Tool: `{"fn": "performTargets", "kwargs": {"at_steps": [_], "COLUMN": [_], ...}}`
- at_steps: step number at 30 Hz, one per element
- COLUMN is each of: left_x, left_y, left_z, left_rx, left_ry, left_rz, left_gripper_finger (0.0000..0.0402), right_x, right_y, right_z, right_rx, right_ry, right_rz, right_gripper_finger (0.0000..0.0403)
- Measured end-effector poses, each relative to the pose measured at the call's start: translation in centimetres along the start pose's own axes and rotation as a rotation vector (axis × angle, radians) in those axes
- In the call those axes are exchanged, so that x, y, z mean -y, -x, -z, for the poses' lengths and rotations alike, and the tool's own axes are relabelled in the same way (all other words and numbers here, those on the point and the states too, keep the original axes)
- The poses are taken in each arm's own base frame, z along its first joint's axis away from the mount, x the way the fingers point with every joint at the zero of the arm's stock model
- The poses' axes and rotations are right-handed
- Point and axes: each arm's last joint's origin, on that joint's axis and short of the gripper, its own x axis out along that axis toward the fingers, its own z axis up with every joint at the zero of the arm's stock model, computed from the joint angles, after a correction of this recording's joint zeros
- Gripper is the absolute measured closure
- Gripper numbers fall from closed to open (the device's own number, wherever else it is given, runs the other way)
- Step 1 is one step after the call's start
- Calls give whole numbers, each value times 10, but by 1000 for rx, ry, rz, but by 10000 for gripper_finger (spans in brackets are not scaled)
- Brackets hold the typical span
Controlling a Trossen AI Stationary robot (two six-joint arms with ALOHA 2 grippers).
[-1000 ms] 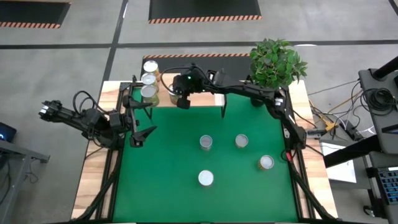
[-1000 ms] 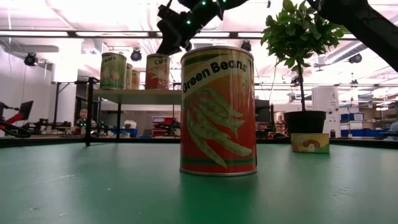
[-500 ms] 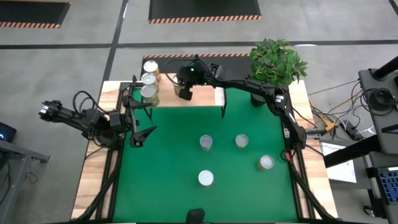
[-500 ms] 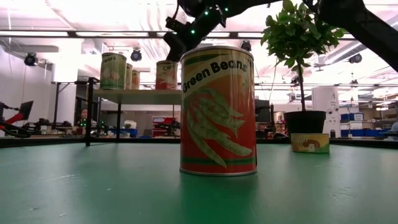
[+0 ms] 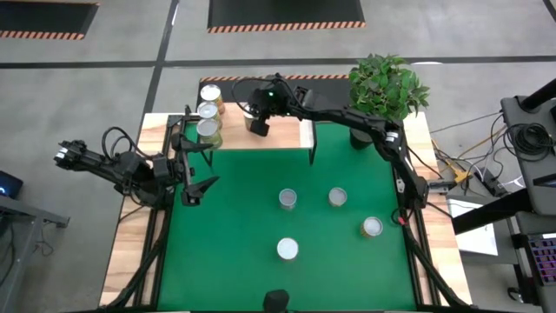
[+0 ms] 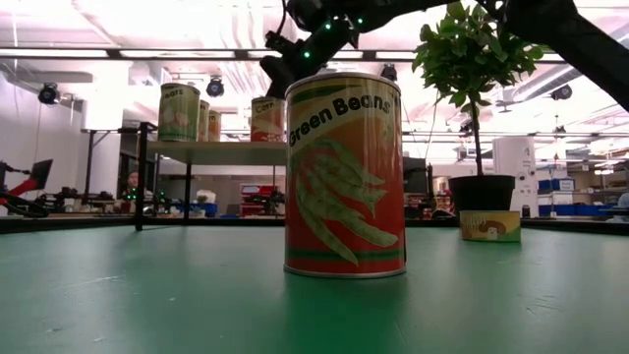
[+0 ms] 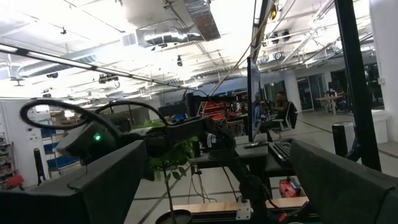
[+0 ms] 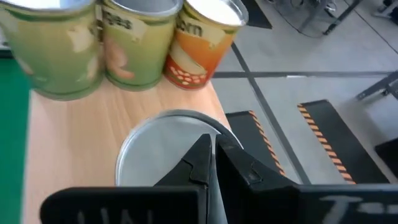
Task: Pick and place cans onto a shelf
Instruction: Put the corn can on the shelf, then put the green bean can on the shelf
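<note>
Now the right pincer (image 5: 258, 124), at the high view's upper centre, is shut on nothing, its fingertips against a silver-topped cylindrical tin (image 8: 169, 143), pushing it along the pale-wood shelf (image 5: 287, 135) beside three shelved tins (image 5: 208, 111). Four tins (image 5: 287, 200) wait on the green bench (image 5: 243, 226). Left pincer (image 5: 193, 180) hangs released, mid-left.

Beneath the right gripper (image 8: 212, 163), whose fingers look like matt black plastic, the shelf (image 8: 74, 137) is pale, smooth wood with faint grain. The can under it (image 8: 163, 146) has a dull silvery metal lid; those beyond (image 8: 127, 40) wear glossy printed labels, probably paper.
</note>
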Motion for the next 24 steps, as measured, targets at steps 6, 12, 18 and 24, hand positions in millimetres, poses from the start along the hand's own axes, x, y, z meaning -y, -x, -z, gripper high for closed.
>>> {"fn": "performTargets", "kwargs": {"at_steps": [6,12,18,24], "left_x": [0,1,6,11], "left_y": [0,-1,-6,-15], "left_z": [0,2,6,7], "left_rx": [-2,-13,-38,-69], "left_ry": [-1,4,9,36], "left_rz": [0,5,14,24], "left_gripper_finger": [22,22,22,22], "right_x": [-11,-36,-81,-140], "right_y": [23,70,116,140], "right_z": [-21,-43,-48,-37], "right_rx": [65,80,-1,-100], "right_ry": [18,42,62,75], "right_rz": [-15,-84,-216,-352], "right_gripper_finger": [390,390,391,394]}}
